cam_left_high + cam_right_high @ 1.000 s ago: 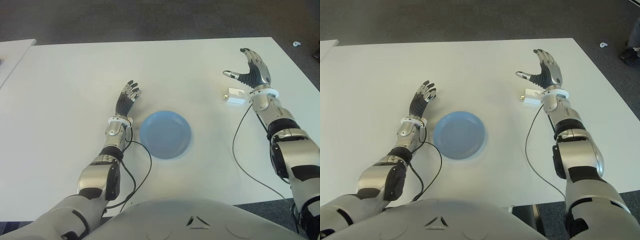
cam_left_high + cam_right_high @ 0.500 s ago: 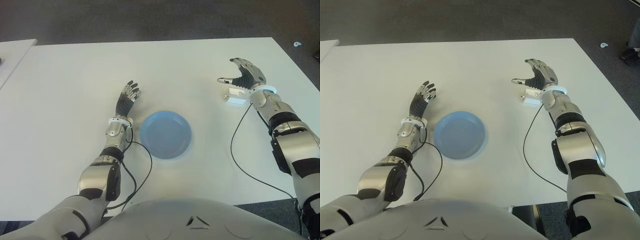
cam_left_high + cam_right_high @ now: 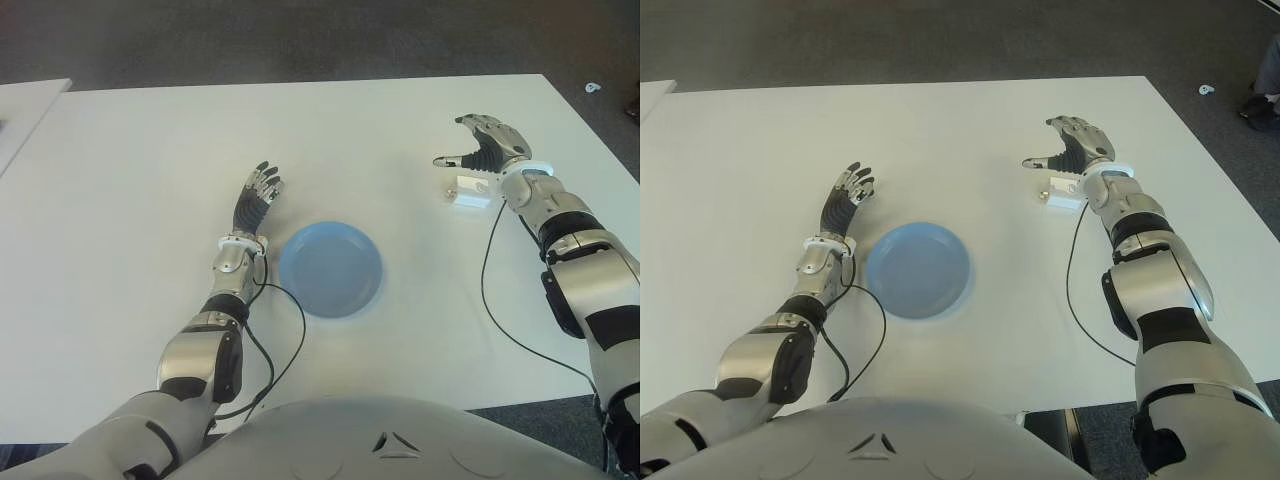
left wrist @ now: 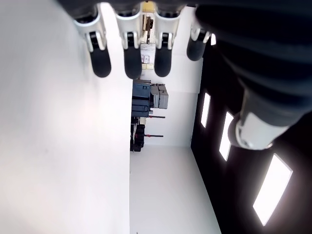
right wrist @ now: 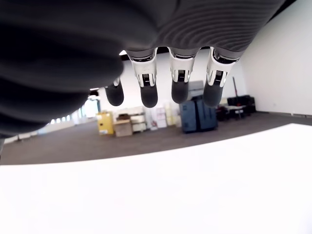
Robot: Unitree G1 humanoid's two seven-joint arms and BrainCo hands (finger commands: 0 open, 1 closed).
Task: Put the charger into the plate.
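A small white charger (image 3: 469, 194) lies on the white table (image 3: 380, 130), to the right of the round blue plate (image 3: 330, 268). My right hand (image 3: 482, 147) hovers just above and behind the charger, fingers spread and palm down, holding nothing. The charger does not show in the right wrist view, where only the extended fingers (image 5: 178, 83) appear over the table. My left hand (image 3: 256, 197) shows to the left of the plate, fingers relaxed and holding nothing.
A second white table's corner (image 3: 25, 105) shows at the far left. Dark carpet (image 3: 300, 40) lies beyond the table's far edge, with a small white scrap (image 3: 594, 88) on it. Black cables (image 3: 500, 300) trail from both wrists across the table.
My right hand has tipped forward and lowered from an upright pose, moving over the charger. The left hand, plate and charger have not moved.
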